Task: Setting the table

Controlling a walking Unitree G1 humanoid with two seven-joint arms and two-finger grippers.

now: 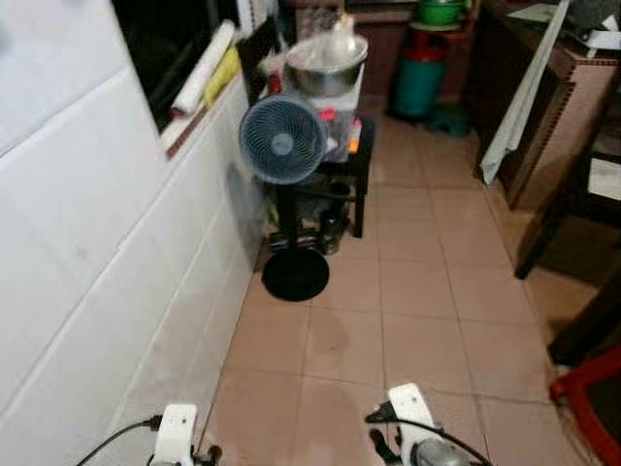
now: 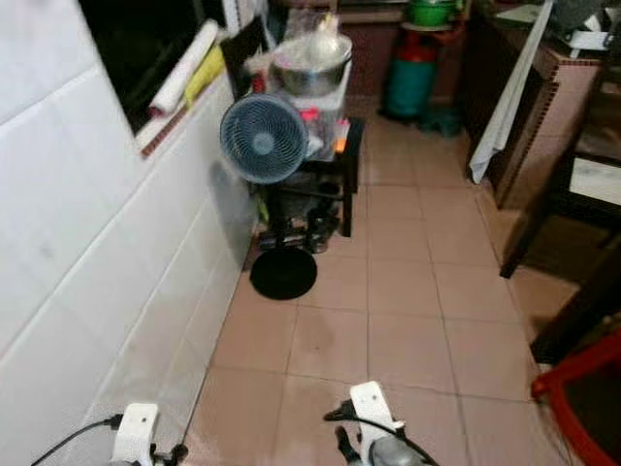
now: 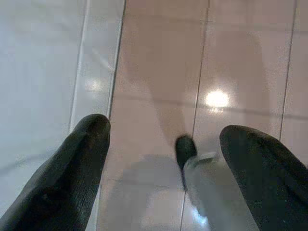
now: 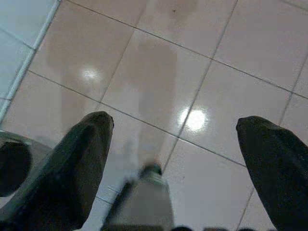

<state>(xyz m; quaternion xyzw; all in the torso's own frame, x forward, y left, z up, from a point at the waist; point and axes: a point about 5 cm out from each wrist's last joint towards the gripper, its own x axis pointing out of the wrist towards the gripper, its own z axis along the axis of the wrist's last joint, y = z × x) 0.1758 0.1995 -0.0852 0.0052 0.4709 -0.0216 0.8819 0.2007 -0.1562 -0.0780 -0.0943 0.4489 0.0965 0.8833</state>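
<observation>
A: Head camera first: a narrow tiled corridor, white wall down the left of the frame, and a blue fan (image 1: 282, 139) standing upper centre on a round black base (image 1: 295, 274).

B: Behind the fan, a black stand (image 1: 351, 165) carrying a big metal bowl (image 1: 326, 64). Any tableware to lay out?

A: None I can pick out. At the right edge there's a dark desk (image 1: 558, 92) with a white cloth (image 1: 521, 97) hanging off it. That's my guess for where the setting happens, but its top is barely in frame.

B: Risks?

A: The fan base juts into the walkway. Drift left and a foot clips it; the fan looks top-heavy. At the lower right, a red chair (image 1: 594, 396) narrows the gap too.

B: Left wrist view?

A: The left end effector (image 3: 163, 159) hangs over floor tile beside the white wall, black fingers (image 3: 72, 173) spread apart, holding nothing.

B: Right wrist view?

A: The right end effector (image 4: 175, 159) is the same: fingers (image 4: 79, 159) wide apart over bare tile, empty. Glare spots on the floor suggest a glossy surface, so a slip is conceivable.
</observation>
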